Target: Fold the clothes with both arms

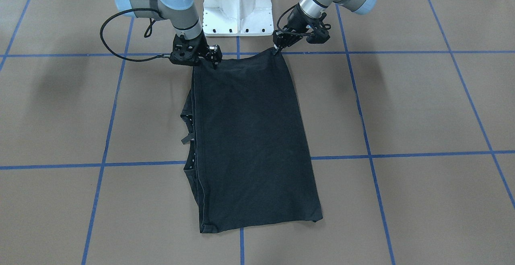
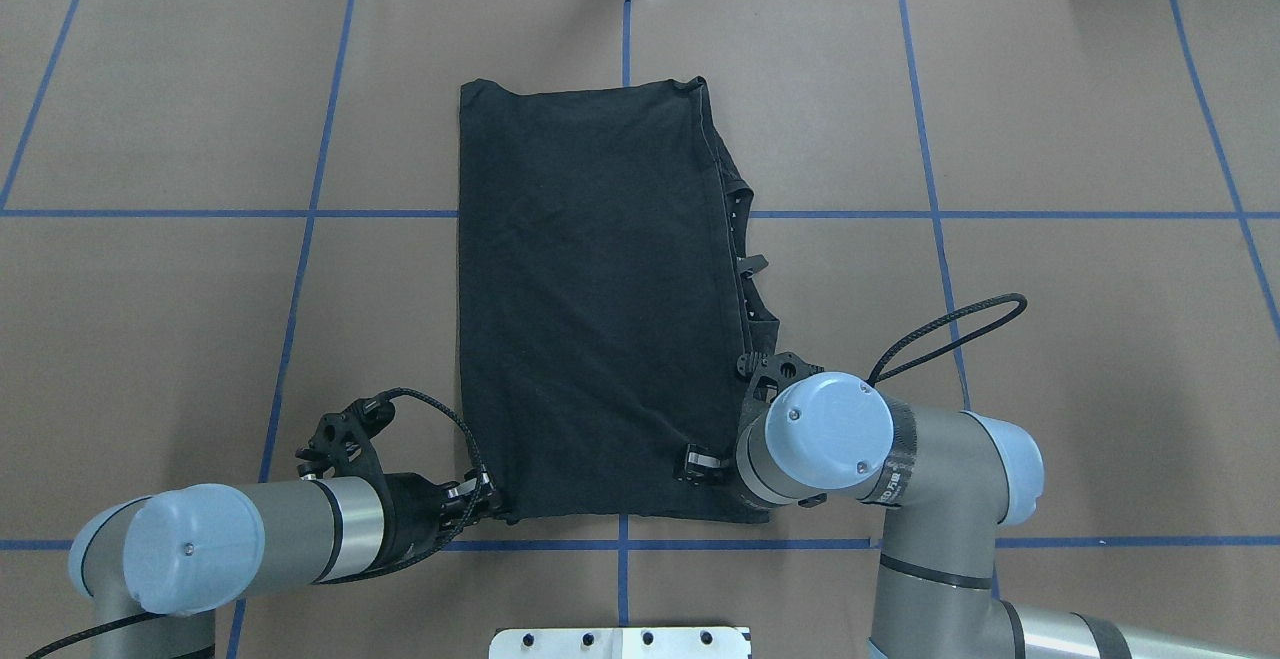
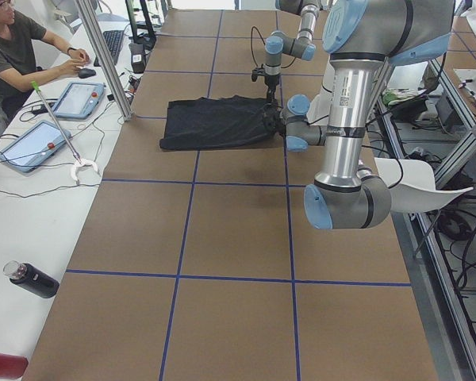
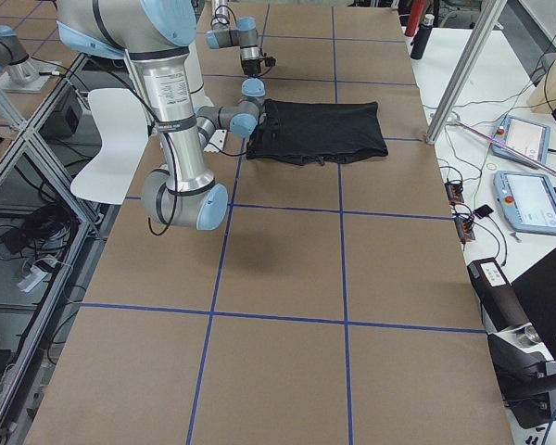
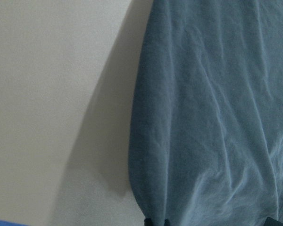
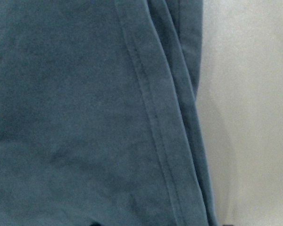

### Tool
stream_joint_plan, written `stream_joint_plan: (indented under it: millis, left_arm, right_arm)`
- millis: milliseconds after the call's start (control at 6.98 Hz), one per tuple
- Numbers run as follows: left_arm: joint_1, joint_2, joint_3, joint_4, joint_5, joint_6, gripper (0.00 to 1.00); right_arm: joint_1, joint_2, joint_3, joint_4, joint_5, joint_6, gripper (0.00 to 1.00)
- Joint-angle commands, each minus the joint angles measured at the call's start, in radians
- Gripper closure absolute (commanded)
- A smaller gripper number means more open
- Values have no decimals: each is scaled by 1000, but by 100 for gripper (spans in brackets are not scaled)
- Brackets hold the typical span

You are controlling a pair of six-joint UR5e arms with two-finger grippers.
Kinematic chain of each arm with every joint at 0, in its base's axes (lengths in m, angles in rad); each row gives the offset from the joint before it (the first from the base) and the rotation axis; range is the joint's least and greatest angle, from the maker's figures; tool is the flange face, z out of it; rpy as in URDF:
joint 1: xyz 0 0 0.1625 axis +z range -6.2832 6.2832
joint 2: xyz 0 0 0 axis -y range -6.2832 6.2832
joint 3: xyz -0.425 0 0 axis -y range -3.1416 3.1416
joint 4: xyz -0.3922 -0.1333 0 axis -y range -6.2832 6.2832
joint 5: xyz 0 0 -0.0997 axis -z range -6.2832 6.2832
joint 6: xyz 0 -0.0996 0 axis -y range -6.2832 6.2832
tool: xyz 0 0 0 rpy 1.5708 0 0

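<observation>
Now my left gripper (image 1: pixel 277 50) pinches one near corner and my right gripper (image 1: pixel 216 62), still open, is closing on the other near corner of the folded black T-shirt (image 1: pixel 249 136), which lies flat mid-counter (image 1: pixel 422 108), lengthwise away from me.

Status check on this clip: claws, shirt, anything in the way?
Left claw shut on a near corner of the shirt. Right claw still open, closing on the other near corner. Shirt lies folded lengthwise. Nothing in the way.
</observation>
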Motion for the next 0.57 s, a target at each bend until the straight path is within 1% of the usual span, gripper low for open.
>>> stream_joint_plan:
  millis: [0, 143, 287, 430]
  left_arm:
    - [-2, 1, -1, 0, 0, 0, 100]
    - [-2, 1, -1, 0, 0, 0, 100]
    - [-2, 1, -3, 0, 0, 0, 100]
    - [-2, 1, -3, 0, 0, 0, 100]
  right_arm:
    - [-3, 4, -15, 5, 1, -1, 11]
    - [-1, 4, -17, 5, -1, 0, 12]
    - [-1, 6, -15, 7, 1, 0, 36]
    - [2, 12, -14, 5, 1, -1, 54]
